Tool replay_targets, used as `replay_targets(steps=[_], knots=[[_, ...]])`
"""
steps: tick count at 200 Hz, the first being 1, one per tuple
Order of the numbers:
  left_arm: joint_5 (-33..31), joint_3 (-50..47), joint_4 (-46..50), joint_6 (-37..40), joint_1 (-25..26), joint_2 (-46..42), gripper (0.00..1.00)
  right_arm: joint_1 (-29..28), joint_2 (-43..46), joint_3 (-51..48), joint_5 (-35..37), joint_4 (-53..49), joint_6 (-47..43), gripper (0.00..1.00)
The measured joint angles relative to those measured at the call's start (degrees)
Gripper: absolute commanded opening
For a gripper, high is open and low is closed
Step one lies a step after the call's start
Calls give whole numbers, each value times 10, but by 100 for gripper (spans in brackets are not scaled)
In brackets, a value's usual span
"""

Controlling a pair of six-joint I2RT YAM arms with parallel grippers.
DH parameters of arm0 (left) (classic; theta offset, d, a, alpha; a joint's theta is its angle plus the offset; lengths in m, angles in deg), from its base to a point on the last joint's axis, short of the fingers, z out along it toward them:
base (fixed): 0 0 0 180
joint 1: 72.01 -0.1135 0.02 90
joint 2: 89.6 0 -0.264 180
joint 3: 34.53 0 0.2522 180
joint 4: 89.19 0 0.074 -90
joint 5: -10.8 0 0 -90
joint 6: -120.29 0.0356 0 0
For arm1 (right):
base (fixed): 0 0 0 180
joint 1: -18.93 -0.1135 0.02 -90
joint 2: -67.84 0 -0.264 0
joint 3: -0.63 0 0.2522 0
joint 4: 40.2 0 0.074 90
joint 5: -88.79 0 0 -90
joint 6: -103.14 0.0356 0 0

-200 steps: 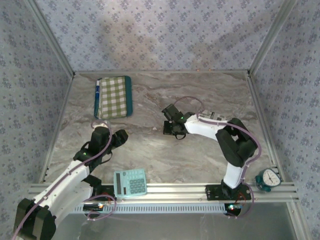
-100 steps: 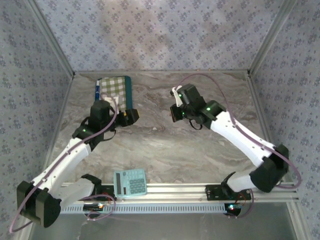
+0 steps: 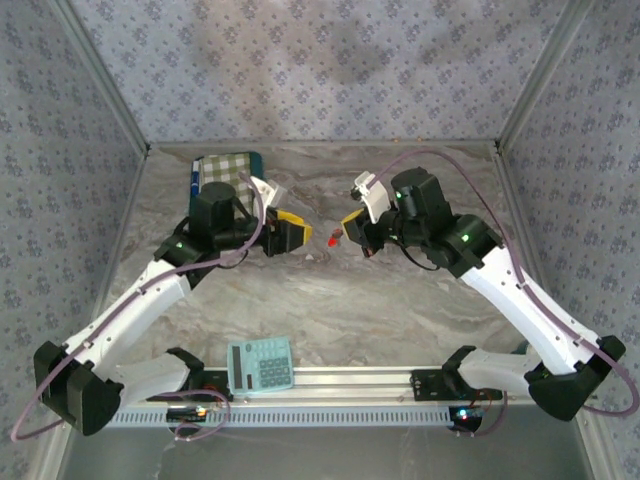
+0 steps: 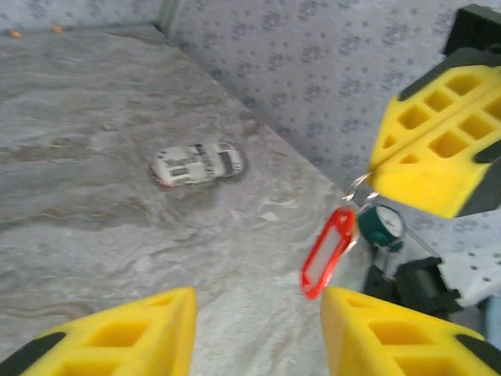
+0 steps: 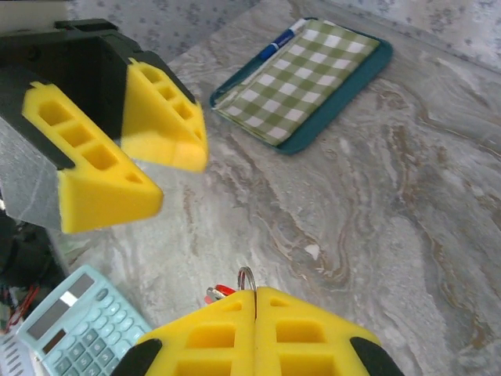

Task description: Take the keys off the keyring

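The keys (image 4: 326,252) show as a small red oblong tag hanging from a thin metal keyring (image 5: 247,279). My right gripper (image 5: 254,313) is shut on that keyring and holds it above the marble table (image 3: 330,300). In the top view the red keys (image 3: 333,240) dangle just left of the right gripper (image 3: 350,226). My left gripper (image 3: 303,233) faces it from the left, a short gap away. In the left wrist view the left gripper (image 4: 258,329) is open with nothing between its yellow fingers (image 4: 117,337), and the keys hang just above its right finger.
A teal calculator (image 3: 260,365) lies at the near edge. A green checked pouch (image 5: 301,74) with a blue pen (image 5: 282,41) lies at the back left. A white printed packet (image 4: 197,163) lies on the table, and a small teal clock (image 4: 381,227) stands beyond the keys.
Both arms have swung up towards the table's middle. The right gripper lifted the keyring off the table. The left gripper came in from the left, and its fingers have narrowed.
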Motion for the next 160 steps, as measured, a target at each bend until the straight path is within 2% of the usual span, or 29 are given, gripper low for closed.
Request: replay_targets(steps=[20,58,160], knots=[[29,32,12,23,11,20,51,0,0,0,-23,0,-4,5],[72,75,26,44,22,58,53,0,0,0,-55,0,-6,4],[111,96,40,58,45,75,24,3,0,0,-87,5,-6,5]])
